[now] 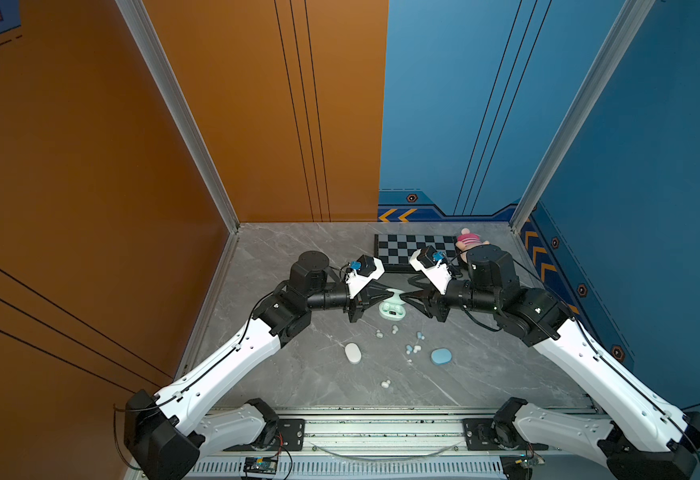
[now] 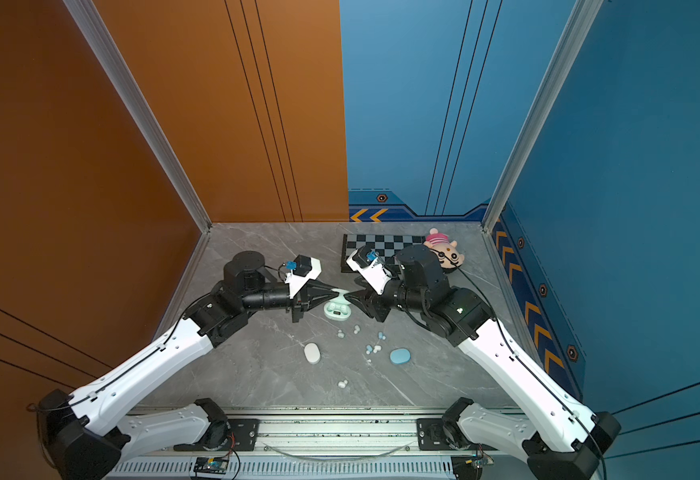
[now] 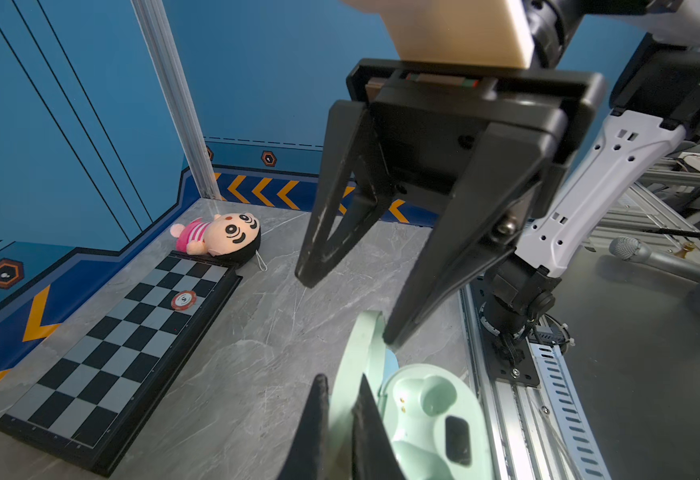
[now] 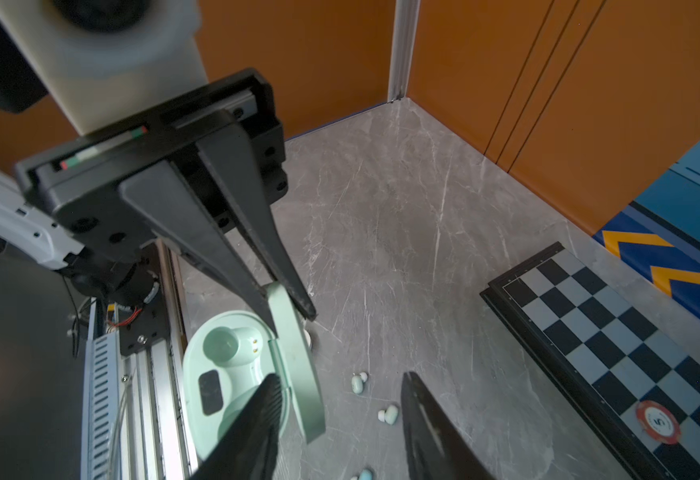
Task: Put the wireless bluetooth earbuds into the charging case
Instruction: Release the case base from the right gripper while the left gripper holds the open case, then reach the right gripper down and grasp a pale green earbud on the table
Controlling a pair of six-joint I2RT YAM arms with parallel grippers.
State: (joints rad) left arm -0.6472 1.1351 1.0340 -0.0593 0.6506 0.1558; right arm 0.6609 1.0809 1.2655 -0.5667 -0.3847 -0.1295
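The mint charging case [image 1: 392, 309] stands open, lid [image 3: 354, 353] upright; my left gripper [image 3: 342, 380] is clamped on this lid, my right gripper [image 3: 349, 311] is apart just beside it, pale earbuds [image 4: 358, 382] lie loose nearby

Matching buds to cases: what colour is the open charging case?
The open case is pale mint green, clearest in the right wrist view.

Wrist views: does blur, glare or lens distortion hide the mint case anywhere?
Left wrist view: the lid of the mint case glows washed-out between the out-of-focus left gripper fingers; the corner post bows slightly. Right wrist view: the mint case is sharp, contacts readable; the near right gripper blurs. In both top views: even light, no glare, earbuds mere specks.
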